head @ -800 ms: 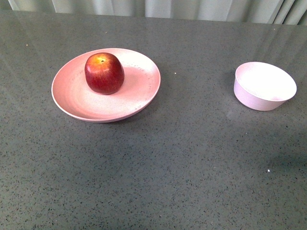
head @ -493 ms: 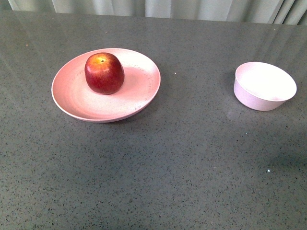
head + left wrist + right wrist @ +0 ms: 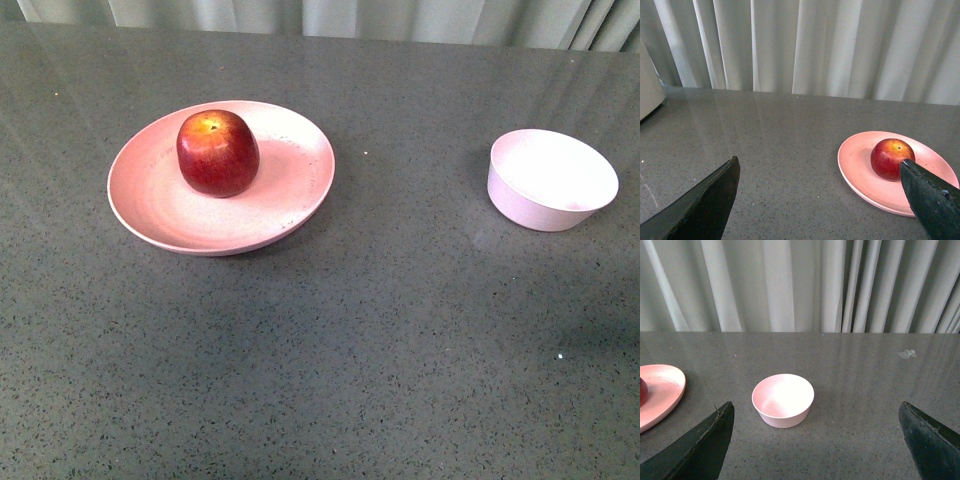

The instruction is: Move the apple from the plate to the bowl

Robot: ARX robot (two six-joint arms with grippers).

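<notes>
From the front, the apple (image 3: 218, 153), glossy dark red with a yellowish patch at the stem, is sitting stem-up on the plate (image 3: 150, 215). The bowl (image 3: 550, 180) is standing well apart to its right.

From the left wrist, the left gripper (image 3: 818, 162) is gaping wide, with the apple (image 3: 892, 159) resting on the plate (image 3: 860, 170) beyond.

From the right wrist, the right gripper (image 3: 816, 405) is also gaping, and the bowl (image 3: 783, 400) is standing beyond it.

**Clearance: open desk between plate and bowl**
The desk (image 3: 380, 330) gives a wide free lane between the plate (image 3: 150, 205) and the bowl (image 3: 552, 180), which stand well apart. The apple (image 3: 217, 152) on the plate is open to approach from above and every side. The bowl's mouth is unobstructed. A curtain (image 3: 300, 15) bounds the desk's far edge.
</notes>
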